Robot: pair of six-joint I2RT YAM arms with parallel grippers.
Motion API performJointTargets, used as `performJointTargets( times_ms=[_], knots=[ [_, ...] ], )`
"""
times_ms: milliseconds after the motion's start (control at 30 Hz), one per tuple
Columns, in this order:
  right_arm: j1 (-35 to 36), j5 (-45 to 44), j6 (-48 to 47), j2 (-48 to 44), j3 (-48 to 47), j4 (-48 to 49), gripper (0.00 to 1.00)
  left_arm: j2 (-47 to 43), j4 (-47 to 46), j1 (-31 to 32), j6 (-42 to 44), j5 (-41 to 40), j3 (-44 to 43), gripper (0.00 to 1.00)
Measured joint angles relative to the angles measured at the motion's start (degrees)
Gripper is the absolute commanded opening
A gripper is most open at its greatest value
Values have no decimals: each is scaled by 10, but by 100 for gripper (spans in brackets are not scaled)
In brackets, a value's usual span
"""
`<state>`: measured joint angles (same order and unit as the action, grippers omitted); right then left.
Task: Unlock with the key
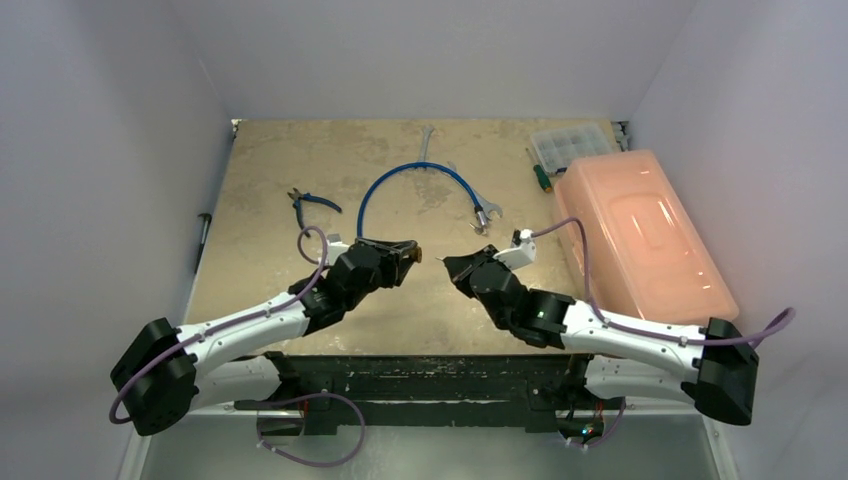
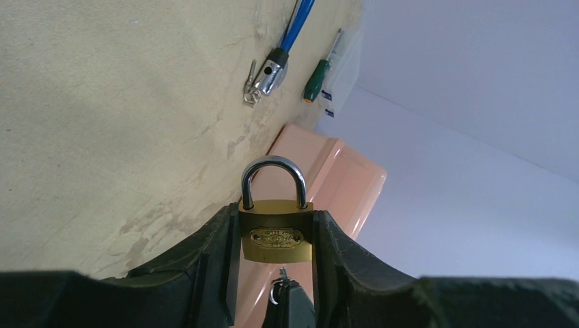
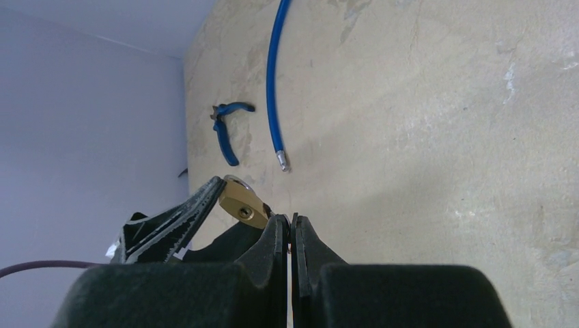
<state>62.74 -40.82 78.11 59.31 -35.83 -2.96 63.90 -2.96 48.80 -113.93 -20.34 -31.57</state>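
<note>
The small brass padlock [image 2: 276, 239] with its silver shackle closed is clamped by its sides in my left gripper [image 2: 276, 220], lifted above the table. Its keyhole face [image 3: 244, 212] points towards my right gripper [image 3: 291, 220]. That gripper is shut on the key [image 2: 282, 275], whose small silvery tip and ring poke out of its fingertips just short of the padlock's bottom. From above, the left gripper [image 1: 408, 252] and the right gripper [image 1: 447, 264] face each other a short gap apart over the table's middle.
A blue cable [image 1: 415, 180] loops behind the grippers, with blue pliers [image 1: 312, 203] to the left and wrenches [image 1: 425, 140] at the back. A green screwdriver [image 1: 540, 176], a clear organiser [image 1: 572, 146] and a large pink lidded box [image 1: 640, 230] fill the right side.
</note>
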Motion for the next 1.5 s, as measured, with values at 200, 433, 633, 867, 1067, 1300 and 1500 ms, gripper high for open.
performJointTargets(
  times_ms=[200,433,633,867,1067,1300,1500],
  knots=[
    [0,0,-3,54,-22,31,0,4,19,4,-14,-16,-18,0],
    [0,-1,-11,80,-36,55,0,17,26,4,-23,-17,-18,0],
    [0,-2,-14,93,-39,64,0,18,35,4,-24,-20,-18,0],
    [0,-1,-16,111,-42,72,0,19,31,4,-30,-20,-17,0],
    [0,-1,-18,118,-43,82,0,19,30,4,-37,-25,-17,0],
    [0,-1,-21,121,-43,86,0,21,30,4,-42,-26,-16,0],
    [0,0,-23,121,-42,88,0,21,31,4,-49,-29,-16,0]
  ],
)
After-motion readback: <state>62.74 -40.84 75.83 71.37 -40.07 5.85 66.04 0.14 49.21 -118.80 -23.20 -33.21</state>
